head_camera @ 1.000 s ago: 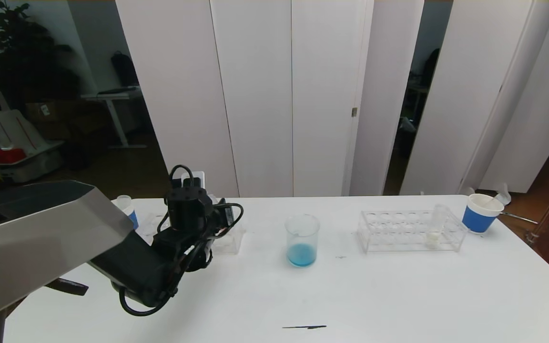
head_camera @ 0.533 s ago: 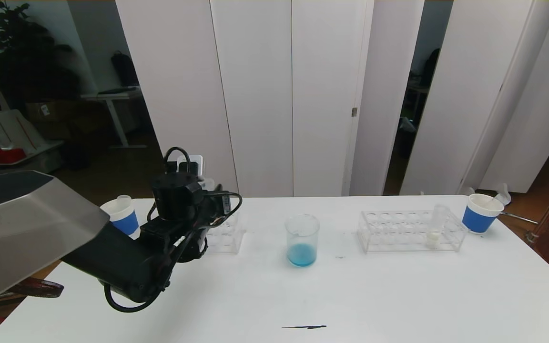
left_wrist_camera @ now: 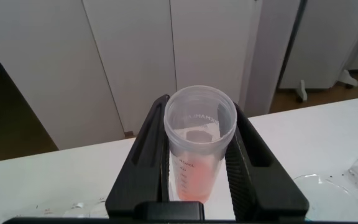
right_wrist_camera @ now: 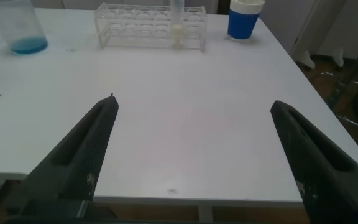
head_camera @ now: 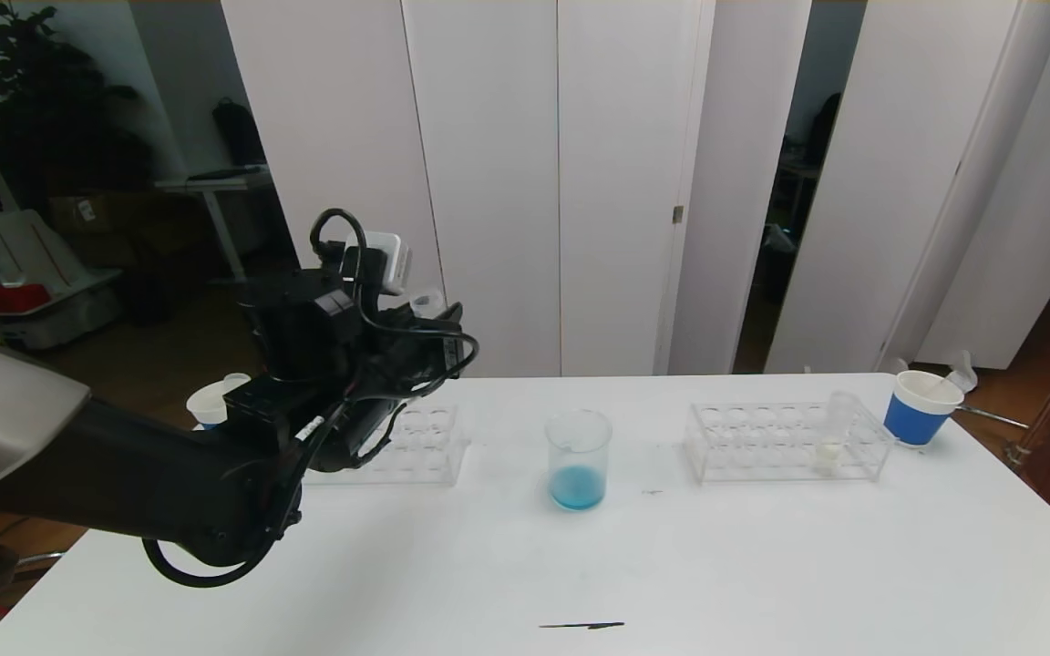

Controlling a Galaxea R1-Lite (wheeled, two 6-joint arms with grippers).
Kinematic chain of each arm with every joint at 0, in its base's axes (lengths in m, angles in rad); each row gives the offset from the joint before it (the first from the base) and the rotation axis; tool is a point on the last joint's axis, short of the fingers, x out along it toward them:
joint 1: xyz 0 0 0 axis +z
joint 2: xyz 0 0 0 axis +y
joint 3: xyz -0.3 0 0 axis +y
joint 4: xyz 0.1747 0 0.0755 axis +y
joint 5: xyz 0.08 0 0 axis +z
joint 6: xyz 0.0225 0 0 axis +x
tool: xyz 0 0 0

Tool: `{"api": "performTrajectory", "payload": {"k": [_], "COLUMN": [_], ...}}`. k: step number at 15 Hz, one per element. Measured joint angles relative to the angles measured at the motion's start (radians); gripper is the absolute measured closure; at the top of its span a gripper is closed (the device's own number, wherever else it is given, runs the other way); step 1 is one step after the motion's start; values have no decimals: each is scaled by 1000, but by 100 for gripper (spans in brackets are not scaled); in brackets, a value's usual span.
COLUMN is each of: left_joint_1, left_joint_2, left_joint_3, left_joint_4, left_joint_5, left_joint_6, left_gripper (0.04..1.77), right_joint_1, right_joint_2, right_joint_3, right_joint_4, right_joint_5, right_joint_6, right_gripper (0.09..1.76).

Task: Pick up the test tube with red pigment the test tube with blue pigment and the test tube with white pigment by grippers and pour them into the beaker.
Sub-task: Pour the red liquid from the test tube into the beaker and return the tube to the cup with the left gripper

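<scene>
1. Our left gripper [left_wrist_camera: 199, 163] is squeezed tight on the test tube with red pigment [left_wrist_camera: 199, 146]. The tube stands upright between the two black fingers [left_wrist_camera: 148, 149], and the red stuff sits at its bottom.
2. In the head view, that gripper [head_camera: 425, 314] is lifted high over the left rack [head_camera: 406, 444], on the left side of the table [head_camera: 671, 565].
3. We think this is the carrying step. Next, the tube must go right to the beaker [head_camera: 578, 458] and tip so its mouth is over the rim.
4. The beaker stands in the middle and already has blue in it.
5. The test tube with white pigment [head_camera: 830, 435] waits upright in the right rack [head_camera: 785, 441], near a blue paper cup [head_camera: 919, 407].
6. Our right gripper [right_wrist_camera: 194, 155] is spread wide and holds nothing, at the near right edge of the table.
</scene>
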Motion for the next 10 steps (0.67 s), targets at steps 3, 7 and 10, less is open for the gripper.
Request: {"api": "performTrajectory", "payload": {"k": [3,7,10], "left_joint_1": [-27,-32,-22], "left_joint_2": [-32,-1,54], "left_joint_3": [-20,-37,-73], "left_joint_4": [0,-16,-52], "left_joint_5": [-146,-268,-378], "left_joint_6": [17,115,229], "left_gripper": [121,121,121], "right_joint_1": [0,0,0], "right_joint_2": [0,0,0], "right_joint_3": [0,0,0], "right_joint_4": [0,0,0], "right_joint_5": [0,0,0], "right_joint_6": [0,-1,0], "right_gripper": [10,10,10]}}
